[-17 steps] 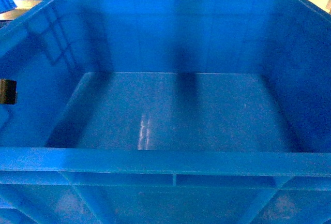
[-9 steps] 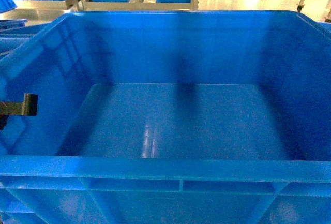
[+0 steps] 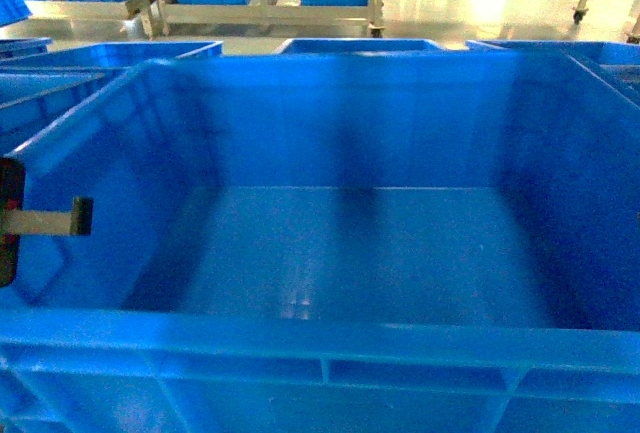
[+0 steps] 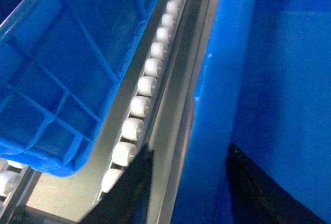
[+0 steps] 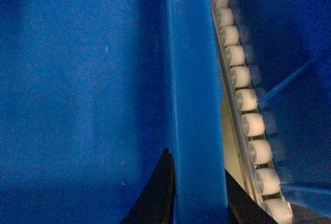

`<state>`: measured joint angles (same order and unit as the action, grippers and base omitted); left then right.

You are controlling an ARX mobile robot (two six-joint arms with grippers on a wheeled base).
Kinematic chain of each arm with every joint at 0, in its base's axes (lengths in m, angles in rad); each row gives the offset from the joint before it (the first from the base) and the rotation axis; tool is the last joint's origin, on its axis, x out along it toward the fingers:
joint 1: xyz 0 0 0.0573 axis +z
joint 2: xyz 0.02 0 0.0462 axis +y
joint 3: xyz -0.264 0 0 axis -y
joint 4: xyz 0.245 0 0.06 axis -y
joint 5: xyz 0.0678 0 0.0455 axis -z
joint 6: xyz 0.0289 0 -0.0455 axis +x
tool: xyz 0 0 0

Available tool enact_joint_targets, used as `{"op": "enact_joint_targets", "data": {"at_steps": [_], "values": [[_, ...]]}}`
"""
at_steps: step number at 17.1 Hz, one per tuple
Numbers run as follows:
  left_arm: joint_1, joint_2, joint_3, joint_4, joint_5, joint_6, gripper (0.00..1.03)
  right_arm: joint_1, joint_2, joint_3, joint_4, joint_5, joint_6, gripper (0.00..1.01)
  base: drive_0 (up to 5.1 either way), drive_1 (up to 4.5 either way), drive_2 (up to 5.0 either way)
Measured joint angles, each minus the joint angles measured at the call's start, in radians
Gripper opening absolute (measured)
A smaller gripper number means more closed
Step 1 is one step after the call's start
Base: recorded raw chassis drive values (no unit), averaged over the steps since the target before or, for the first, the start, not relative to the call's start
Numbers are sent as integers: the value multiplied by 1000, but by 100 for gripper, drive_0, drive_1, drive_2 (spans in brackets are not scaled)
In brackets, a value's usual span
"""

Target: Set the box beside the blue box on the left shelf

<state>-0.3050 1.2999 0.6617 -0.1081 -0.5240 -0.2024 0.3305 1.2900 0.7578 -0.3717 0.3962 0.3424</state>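
Box [image 3: 340, 253] fills the head view (big and bright blue) and is held up by both side walls. Its left rim is pinched between the dark fingers of the left gripper [image 4: 189, 182]; its right rim is pinched by the right gripper [image 5: 199, 193]. White rollers of the left shelf [image 4: 142, 92] are seen below. Another blue box [image 4: 57, 74] lies at 10 o'clock there, just beside.

I see box [image 3: 350, 253] filling head frame, bright blue, open, upright; left shelf [image 4: 142, 87] white rollers run diagonally mid-frame beside it.
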Motion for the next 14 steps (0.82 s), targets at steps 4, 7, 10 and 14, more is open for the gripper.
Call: {"op": "enact_joint_targets", "data": {"at_steps": [4,7,10,14], "values": [[21,-15,6,42,-47,-12,79,3,4,4,14,20,46,10,0,0,0],[26,-97,24,203,-129,-14,98,-7,-115,4,309,214,-8,42,0,0,0],[-19,-175,89,423,-163,58,98,25,-251,45,568,286,-60,82,0,0,0],[-44,-169,81,434,-220,134,98,42,-234,0,527,339,-82,98,0,0,0]]}}
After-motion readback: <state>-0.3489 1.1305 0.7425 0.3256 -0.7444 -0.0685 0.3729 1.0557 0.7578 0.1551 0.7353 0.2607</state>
